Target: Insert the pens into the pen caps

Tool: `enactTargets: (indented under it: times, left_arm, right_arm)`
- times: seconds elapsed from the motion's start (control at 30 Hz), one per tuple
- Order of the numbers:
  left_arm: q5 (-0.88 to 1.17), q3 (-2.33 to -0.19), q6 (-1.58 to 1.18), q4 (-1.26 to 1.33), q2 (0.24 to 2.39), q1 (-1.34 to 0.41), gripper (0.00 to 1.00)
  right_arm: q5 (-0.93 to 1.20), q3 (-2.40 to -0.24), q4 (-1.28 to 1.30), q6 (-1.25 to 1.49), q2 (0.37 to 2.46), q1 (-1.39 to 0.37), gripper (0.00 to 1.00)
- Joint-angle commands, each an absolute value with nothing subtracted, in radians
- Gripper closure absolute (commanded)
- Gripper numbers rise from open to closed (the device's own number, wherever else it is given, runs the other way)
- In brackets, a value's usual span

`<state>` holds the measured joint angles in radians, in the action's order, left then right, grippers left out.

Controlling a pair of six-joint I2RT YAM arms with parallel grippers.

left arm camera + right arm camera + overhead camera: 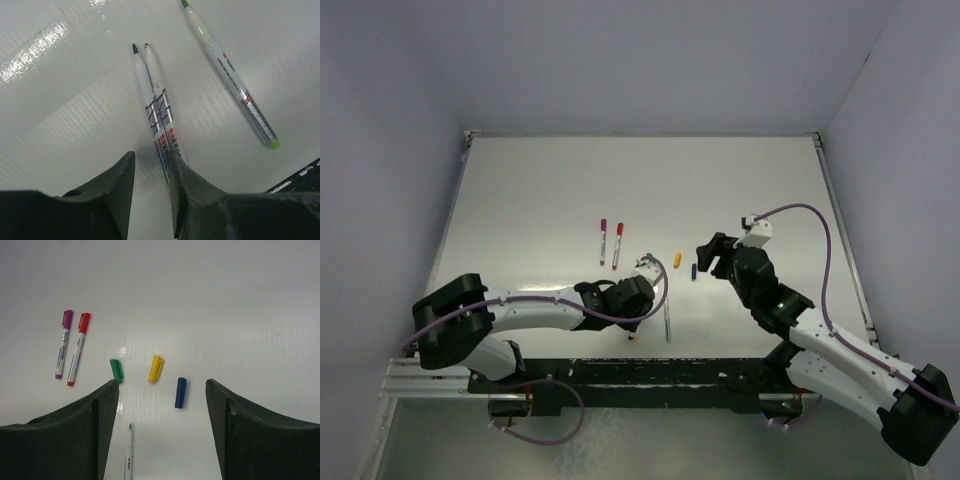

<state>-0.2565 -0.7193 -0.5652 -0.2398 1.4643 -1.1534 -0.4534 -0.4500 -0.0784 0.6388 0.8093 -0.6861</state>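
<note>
Two bare pens [159,107] lie side by side, touching, their tails running in at my left gripper [152,156]. Its fingers stand narrow with a gap showing, not pinching, lined along the barrels to take one. The green-tipped pen [230,75] lies apart. My right gripper [162,385] hangs spread wide above the blue cap [180,392], near the yellow cap [155,368] and green cap [116,370], placed to fetch one. The purple pen [62,345] and red pen [77,351] already wear caps.

Capped pens [64,342] left, loose caps [155,368] right of them, uncapped pens [128,455] nearer, two seemingly touching.
</note>
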Motion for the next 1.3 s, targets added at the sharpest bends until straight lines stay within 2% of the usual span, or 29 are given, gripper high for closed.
enactTargets:
  times: [0.0, 0.63, 1.07, 1.27]
  left_arm:
    - [-0.304, -0.778, -0.578, -0.273, 1.489, -1.172, 0.64]
    - [-0.377, -0.821, -0.640, -0.429, 1.532, -1.196, 0.66]
    - [-0.356, -0.796, -0.608, -0.366, 1.575, -1.195, 0.67]
    - [-0.358, -0.824, -0.611, -0.425, 1.624, -1.195, 0.71]
  right_arm:
    - [-0.462, -0.450, -0.112, 0.655, 0.804, -0.681, 0.28]
    - [-0.471, -0.453, -0.103, 0.660, 0.805, -0.682, 0.29]
    - [-0.485, -0.470, -0.092, 0.660, 0.813, -0.682, 0.30]
    - [-0.490, -0.474, -0.083, 0.660, 0.806, -0.681, 0.30]
